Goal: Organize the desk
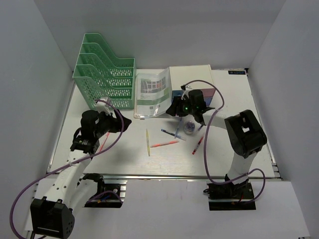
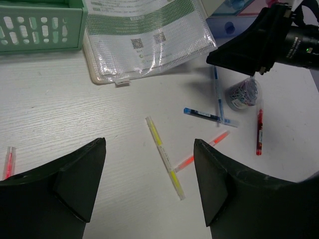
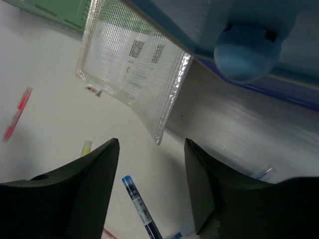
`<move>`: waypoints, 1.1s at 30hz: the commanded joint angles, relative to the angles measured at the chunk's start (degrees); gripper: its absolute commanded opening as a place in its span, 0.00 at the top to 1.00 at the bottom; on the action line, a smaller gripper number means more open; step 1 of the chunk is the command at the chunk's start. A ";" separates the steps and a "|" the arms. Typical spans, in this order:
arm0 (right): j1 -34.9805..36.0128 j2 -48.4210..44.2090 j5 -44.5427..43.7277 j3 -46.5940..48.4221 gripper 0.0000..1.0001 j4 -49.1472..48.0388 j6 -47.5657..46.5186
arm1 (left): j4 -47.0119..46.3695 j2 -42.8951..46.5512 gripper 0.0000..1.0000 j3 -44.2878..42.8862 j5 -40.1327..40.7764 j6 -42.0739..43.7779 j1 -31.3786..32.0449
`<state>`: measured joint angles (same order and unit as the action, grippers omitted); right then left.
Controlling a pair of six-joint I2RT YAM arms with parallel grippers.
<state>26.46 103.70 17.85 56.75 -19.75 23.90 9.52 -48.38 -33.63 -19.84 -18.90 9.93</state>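
Observation:
The white desk (image 1: pixel 124 157) holds scattered pens: a yellow highlighter (image 1: pixel 148 142), an orange pen (image 1: pixel 164 144), blue pens (image 1: pixel 172 133), a red pen (image 1: pixel 198 146) and a pink pen (image 1: pixel 103 142). A small tub of paper clips (image 1: pixel 189 128) stands among them. My left gripper (image 1: pixel 124 123) is open and empty above the desk, left of the highlighter (image 2: pixel 164 157). My right gripper (image 1: pixel 173 110) is open and empty, low over a blue pen (image 3: pixel 139 206), by the corner of a mesh document pouch (image 3: pixel 129 64) and a drawer box with a blue knob (image 3: pixel 247 52).
A green file organizer (image 1: pixel 104 72) stands at the back left. The mesh pouch (image 1: pixel 152 93) lies beside it, with the white-topped drawer box (image 1: pixel 209 97) to its right. Grey walls enclose the desk; a metal rail (image 1: pixel 174 175) runs along its front.

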 commanded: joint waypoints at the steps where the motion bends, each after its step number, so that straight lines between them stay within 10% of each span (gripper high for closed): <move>1: 0.61 1.59 -4.22 4.15 0.41 -4.77 3.52 | 0.59 0.65 0.19 -1.71 0.32 0.70 0.17; 15: 3.07 4.85 -12.57 2.49 0.64 -10.04 8.88 | 0.33 0.92 0.19 -1.79 -0.29 0.79 0.17; 24: 3.34 0.98 -10.11 -1.90 1.00 -14.88 5.90 | 0.41 0.57 0.19 -1.71 -0.12 0.97 0.17; 33: 3.16 -10.79 4.46 -2.18 1.00 -12.07 -1.13 | -0.65 -1.10 0.15 -1.62 -2.67 -0.17 0.17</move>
<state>29.54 97.58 15.55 51.77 -29.87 27.55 8.99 -48.93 -33.63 -21.08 -18.63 9.93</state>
